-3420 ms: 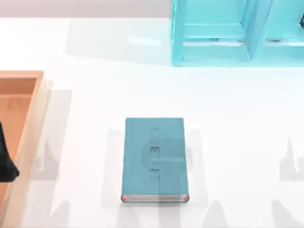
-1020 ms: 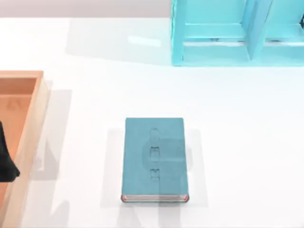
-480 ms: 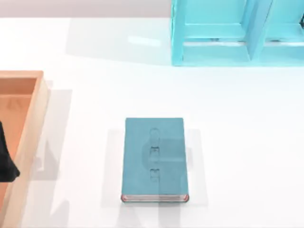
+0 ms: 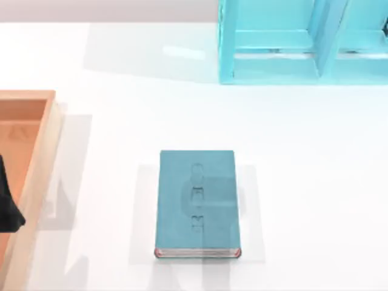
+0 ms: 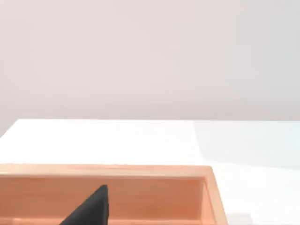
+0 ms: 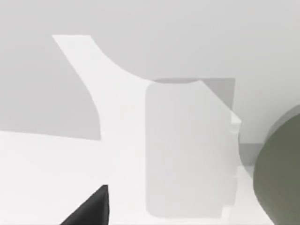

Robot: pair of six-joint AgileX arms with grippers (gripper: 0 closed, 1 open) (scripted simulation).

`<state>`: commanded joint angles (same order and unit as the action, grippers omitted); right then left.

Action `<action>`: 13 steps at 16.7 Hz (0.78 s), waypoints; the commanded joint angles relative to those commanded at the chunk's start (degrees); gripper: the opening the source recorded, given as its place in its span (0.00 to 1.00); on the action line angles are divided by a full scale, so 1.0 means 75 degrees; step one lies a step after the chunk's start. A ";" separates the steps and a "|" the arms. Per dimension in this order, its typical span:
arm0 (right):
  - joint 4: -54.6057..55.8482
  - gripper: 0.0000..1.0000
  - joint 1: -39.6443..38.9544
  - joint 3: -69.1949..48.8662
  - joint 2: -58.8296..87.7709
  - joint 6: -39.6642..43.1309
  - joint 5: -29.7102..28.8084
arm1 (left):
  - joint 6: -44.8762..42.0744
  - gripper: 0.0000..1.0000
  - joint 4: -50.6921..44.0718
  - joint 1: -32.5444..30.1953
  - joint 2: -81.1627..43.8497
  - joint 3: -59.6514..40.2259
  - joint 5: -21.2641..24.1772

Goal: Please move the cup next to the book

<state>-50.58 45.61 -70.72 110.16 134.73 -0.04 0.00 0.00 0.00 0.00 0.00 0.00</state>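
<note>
The book [image 4: 197, 203] lies flat on the white table [image 4: 303, 182], a little left of the middle in the top view, its pale page edges and reddish rim facing the near edge. At the far side of the table, toward the right, stands a light turquoise shelf unit [image 4: 273, 42]. At the left edge sits a wooden tray [image 4: 36, 157], and a dark part of my left arm [image 4: 7, 206] hangs over its inside.

In my left wrist view, 1 dark fingertip [image 5: 91, 208] of my left claw shows above the tray's inner wall [image 5: 154, 197]; I cannot tell whether that claw is apart or together.

In my right wrist view, the cup [image 6: 281, 173] appears as an olive-grey curved surface at the picture's border, close to the camera, above the white table with grey shadows across it. 1 dark fingertip [image 6: 91, 208] of my right claw shows too, apart from the cup; whether that claw is apart or together, I cannot tell.
</note>
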 joint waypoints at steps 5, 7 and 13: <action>0.0000 0.55 0.0000 0.0000 0.0000 0.0000 0.0000 | 0.0000 1.00 0.0000 0.0000 0.0000 0.0000 0.0000; 0.0000 0.40 0.0000 0.0000 0.0000 0.0000 0.0000 | 0.0000 1.00 0.0000 0.0000 0.0000 0.0000 0.0000; 0.0000 0.00 0.0000 0.0000 0.0000 0.0000 0.0000 | 0.0000 1.00 0.0000 0.0000 0.0000 0.0000 0.0000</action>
<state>-50.58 45.61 -70.72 110.16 134.73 -0.04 0.00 0.00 0.00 0.00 0.00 0.00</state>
